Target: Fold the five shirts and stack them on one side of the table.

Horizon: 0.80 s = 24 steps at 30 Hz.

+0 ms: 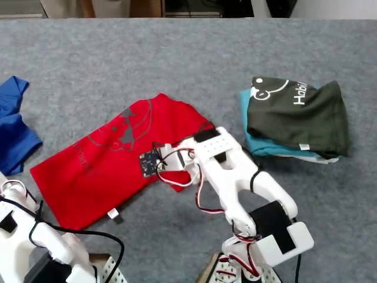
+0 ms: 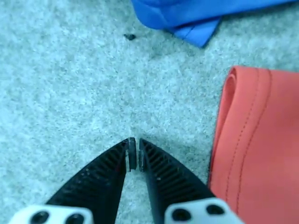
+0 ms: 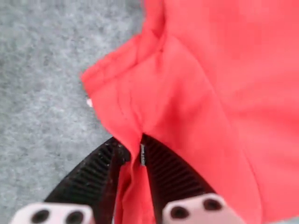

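Right tool (image 3: 141, 150) pinches red shirt (image 1: 100, 160) lying diagonally near-left to far-right; left tool (image 2: 134, 155) clenched.

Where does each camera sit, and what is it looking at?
High view: sits up high, off the arms, and looks down on the grey table, the red shirt and the folded stack. The left arm and right arm show.
Left wrist view: sits on the left arm's wrist and faces bare table near the blue shirt. Its left gripper shows, shut on nothing.
Right wrist view: sits on the right arm's wrist and faces the red shirt. Its right gripper shows, pinching it.
Shared: all three see the red shirt and the table.
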Each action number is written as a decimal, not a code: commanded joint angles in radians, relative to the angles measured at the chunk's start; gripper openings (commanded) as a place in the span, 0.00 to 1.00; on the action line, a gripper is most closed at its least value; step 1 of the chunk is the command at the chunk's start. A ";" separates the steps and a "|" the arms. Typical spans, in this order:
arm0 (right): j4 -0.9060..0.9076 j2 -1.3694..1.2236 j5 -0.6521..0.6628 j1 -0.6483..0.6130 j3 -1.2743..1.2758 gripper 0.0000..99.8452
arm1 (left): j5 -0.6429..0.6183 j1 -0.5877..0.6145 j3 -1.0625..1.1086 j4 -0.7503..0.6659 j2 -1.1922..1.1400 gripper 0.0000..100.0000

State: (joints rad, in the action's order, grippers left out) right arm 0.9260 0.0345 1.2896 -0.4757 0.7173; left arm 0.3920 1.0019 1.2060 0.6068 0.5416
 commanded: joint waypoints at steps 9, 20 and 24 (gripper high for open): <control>0.255 -0.016 0.017 -0.001 -0.383 0.00 | -0.006 -0.006 -0.006 -0.012 0.004 0.03; 0.384 -0.366 0.044 -0.018 -0.814 0.00 | -0.006 -0.006 -0.006 -0.012 0.004 0.03; 0.462 -0.510 0.057 -0.041 -1.006 0.01 | -0.006 -0.006 -0.006 -0.012 0.004 0.03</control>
State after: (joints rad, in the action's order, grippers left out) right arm 1.3387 -0.4120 1.3311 -0.4895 -0.1266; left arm 0.3920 1.0019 1.2060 0.6068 0.5416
